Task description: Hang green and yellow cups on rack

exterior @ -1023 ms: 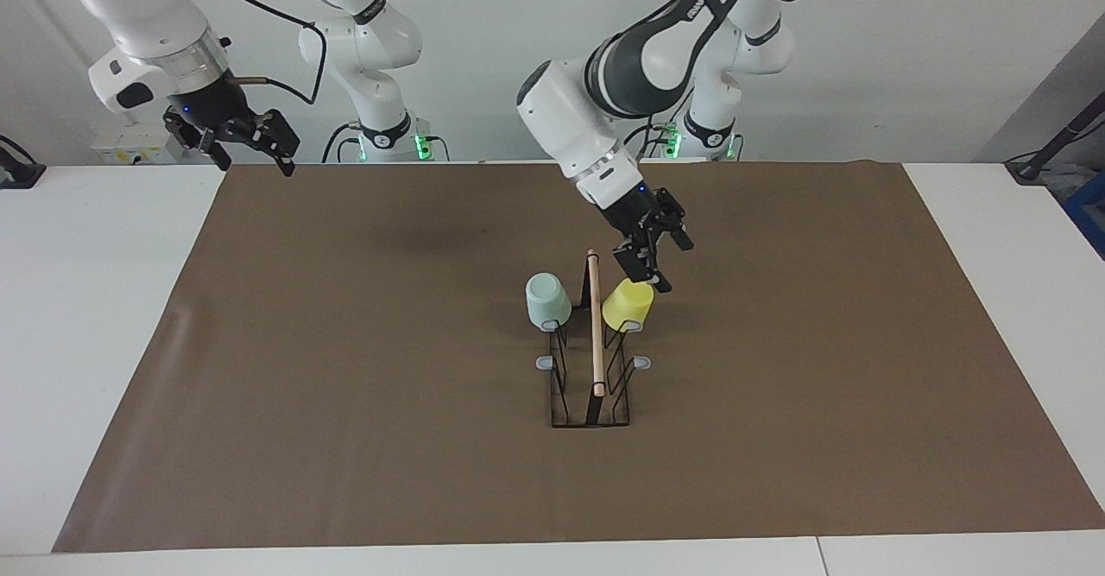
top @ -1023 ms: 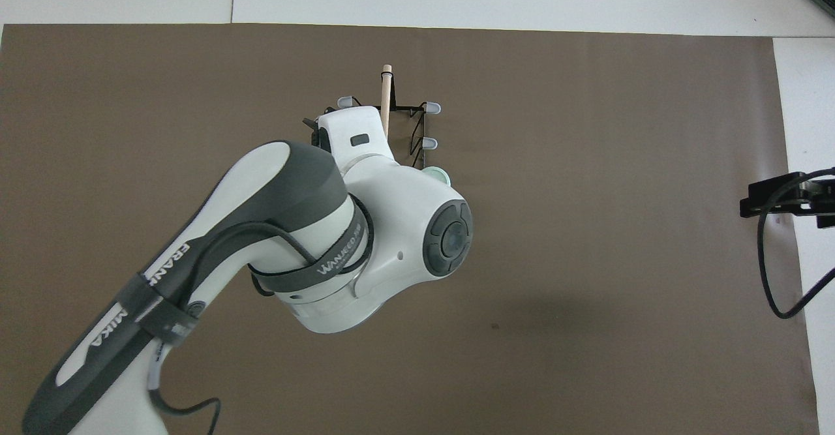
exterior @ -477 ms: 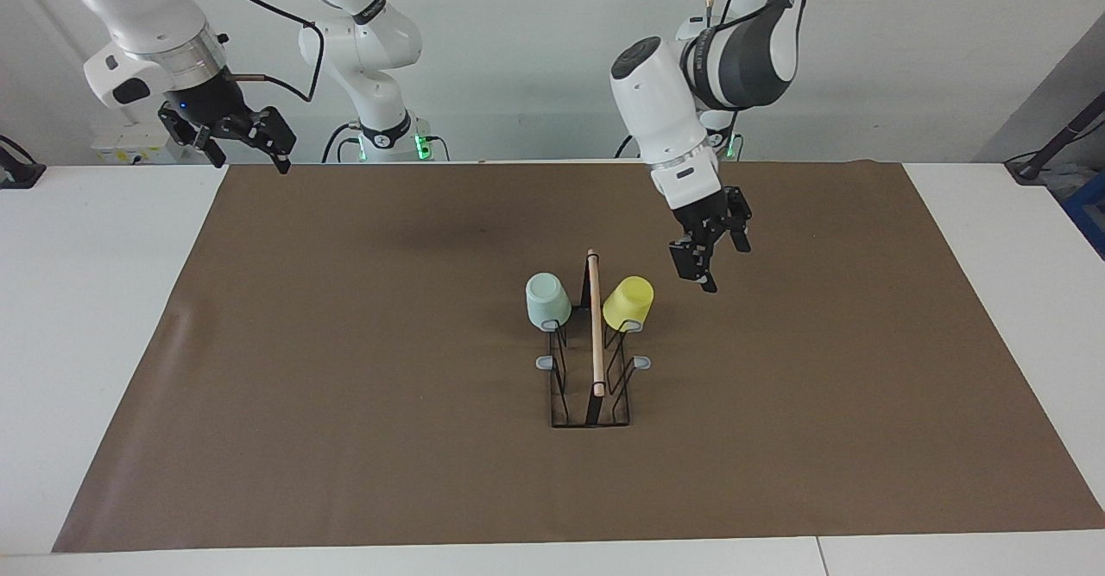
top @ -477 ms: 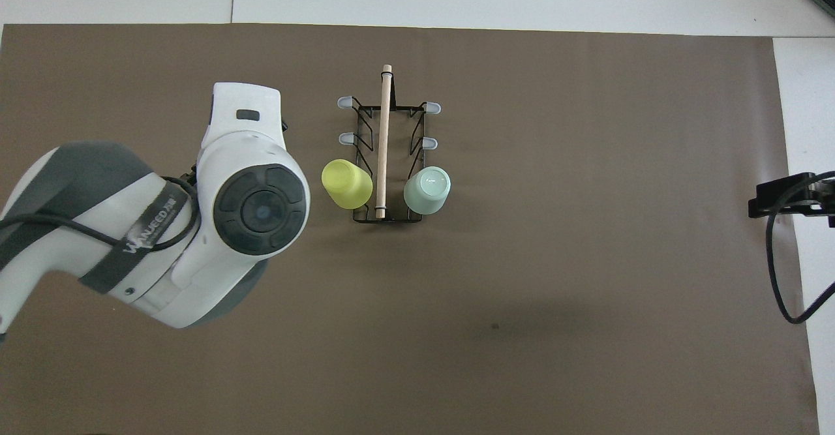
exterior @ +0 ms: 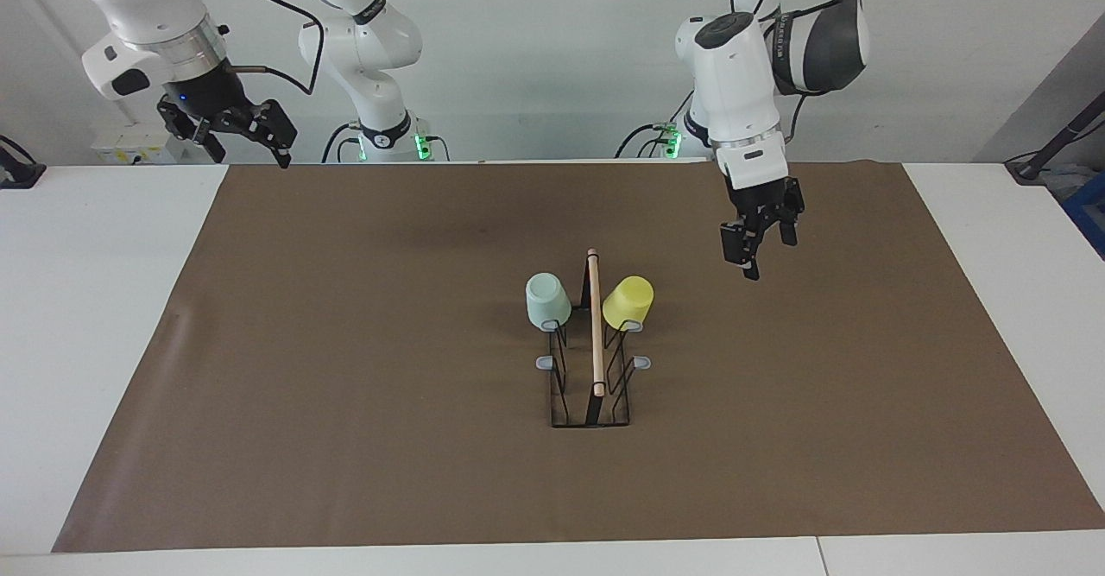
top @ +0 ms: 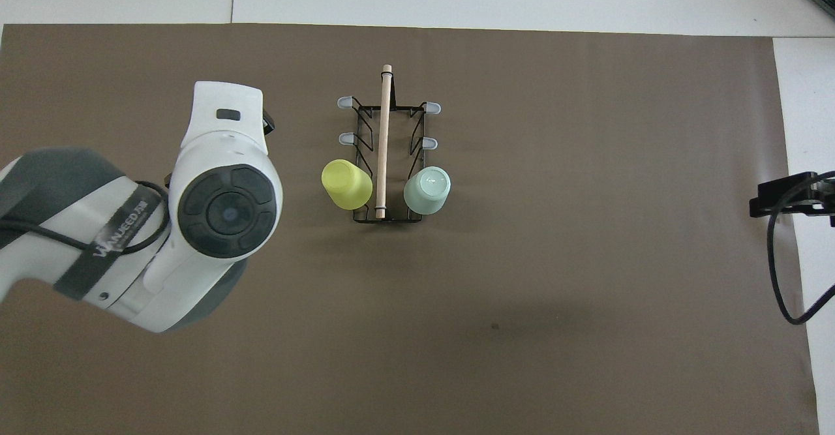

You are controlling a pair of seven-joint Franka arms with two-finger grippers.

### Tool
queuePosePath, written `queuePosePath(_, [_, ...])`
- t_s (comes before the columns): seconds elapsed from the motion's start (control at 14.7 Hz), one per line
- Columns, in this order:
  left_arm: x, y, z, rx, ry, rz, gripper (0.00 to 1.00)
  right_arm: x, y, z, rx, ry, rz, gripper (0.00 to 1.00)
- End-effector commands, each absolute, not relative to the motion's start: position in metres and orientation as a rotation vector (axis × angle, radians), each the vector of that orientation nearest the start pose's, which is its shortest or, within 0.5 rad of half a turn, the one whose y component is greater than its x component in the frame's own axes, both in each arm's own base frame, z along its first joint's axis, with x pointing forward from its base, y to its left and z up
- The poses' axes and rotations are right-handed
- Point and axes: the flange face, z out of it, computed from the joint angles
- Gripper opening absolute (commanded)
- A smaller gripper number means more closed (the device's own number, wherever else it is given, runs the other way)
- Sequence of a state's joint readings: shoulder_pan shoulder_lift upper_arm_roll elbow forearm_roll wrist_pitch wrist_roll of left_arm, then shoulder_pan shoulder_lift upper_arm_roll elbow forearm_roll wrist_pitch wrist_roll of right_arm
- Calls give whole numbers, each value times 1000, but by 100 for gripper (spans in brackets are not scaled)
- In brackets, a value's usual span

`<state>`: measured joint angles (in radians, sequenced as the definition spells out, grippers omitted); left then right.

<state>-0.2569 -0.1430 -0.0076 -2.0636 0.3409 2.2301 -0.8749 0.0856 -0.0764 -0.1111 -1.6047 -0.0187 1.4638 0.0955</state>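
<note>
The black wire rack (exterior: 590, 423) (top: 365, 128) with its wooden rod (exterior: 596, 325) (top: 383, 135) stands mid-mat. Both cups hang upside down on the prongs nearest the robots. The mint green cup (exterior: 547, 300) (top: 427, 190) is on the right arm's side of the rod, the yellow cup (exterior: 628, 302) (top: 346, 184) on the left arm's side. My left gripper (exterior: 764, 252) hovers open and empty over bare mat, beside the yellow cup toward the left arm's end. In the overhead view the arm's own wrist hides it. My right gripper (exterior: 250, 148) (top: 783, 199) waits open and empty, raised over the mat's edge at the right arm's end.
A brown mat (exterior: 345, 386) covers most of the white table (exterior: 86, 300). Several grey-tipped prongs (exterior: 545, 362) of the rack carry nothing. A black cable (top: 776, 278) hangs from the right gripper. The left arm's wrist (top: 225, 207) looms over the mat.
The left gripper, open at the yellow cup a second ago, has pulled up and away toward the left arm's end. The yellow cup stays on its prong. The right gripper rose slightly.
</note>
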Motion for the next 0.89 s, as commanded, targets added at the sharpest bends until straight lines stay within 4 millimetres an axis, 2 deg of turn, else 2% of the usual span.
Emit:
queuePosePath(0.0, [527,-87,538,-3035,-401,-551,100,522,-18,643,-3150,191,116,100])
queuePosePath(0.34, [542,-30,593,-3117,39,-340,100,521,-14,643,-3149,183,116,100])
queuePosePath(0.48, [549,-17,623,-3117,126,-278,100,522,-14,643,-3151,179,106,100])
queuePosePath(0.61, [552,-14,650,-3105,183,-250,100,522,-14,643,-3149,178,104,100])
queuePosePath(0.82, [561,-21,672,-3111,206,-138,100,522,-14,643,-3149,176,106,100])
